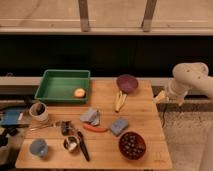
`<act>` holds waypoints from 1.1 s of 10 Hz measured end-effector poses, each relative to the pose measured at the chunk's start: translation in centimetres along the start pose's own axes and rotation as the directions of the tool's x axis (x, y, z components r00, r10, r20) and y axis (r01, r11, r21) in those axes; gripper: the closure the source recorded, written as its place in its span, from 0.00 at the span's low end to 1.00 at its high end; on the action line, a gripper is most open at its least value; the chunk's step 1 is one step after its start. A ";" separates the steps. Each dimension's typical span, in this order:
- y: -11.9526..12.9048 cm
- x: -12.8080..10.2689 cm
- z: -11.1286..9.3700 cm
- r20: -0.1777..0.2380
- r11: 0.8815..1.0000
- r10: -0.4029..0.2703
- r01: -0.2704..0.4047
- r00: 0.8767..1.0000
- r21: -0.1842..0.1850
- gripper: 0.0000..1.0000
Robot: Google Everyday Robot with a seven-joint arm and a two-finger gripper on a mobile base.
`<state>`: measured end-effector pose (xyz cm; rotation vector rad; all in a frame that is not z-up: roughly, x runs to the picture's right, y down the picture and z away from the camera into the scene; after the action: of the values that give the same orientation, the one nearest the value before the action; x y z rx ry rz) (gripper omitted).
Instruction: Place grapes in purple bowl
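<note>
The grapes [132, 143], a dark reddish-purple knobbly bunch, lie inside an orange-red bowl [121, 149] at the table's front right. The purple bowl [127, 83] stands at the table's back edge, right of centre, and looks empty. My gripper [160, 96] hangs at the end of the white arm [189, 79] just off the table's right edge. It is level with the purple bowl, to that bowl's right, and well behind the grapes. It holds nothing that I can see.
A green tray [56, 87] at the back left holds a yellow-orange fruit [79, 92]. A banana [120, 100] lies in front of the purple bowl. A grey cloth [91, 116], red pepper [95, 128], blue sponge [119, 126], blue cup [38, 147], metal cup [71, 144] and white mug [38, 111] sit mid and left.
</note>
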<state>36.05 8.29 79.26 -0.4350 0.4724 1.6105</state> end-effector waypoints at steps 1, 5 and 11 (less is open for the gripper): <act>1.6 0.7 0.1 0.002 0.999 -0.054 0.054 0.999 0.007 0.20; 9.2 6.7 -0.3 0.006 0.956 -0.292 0.292 0.956 0.025 0.20; 13.7 13.7 -1.8 0.018 0.844 -0.536 0.536 0.844 0.012 0.20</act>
<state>21.14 17.77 70.97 -0.4941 0.3014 1.0655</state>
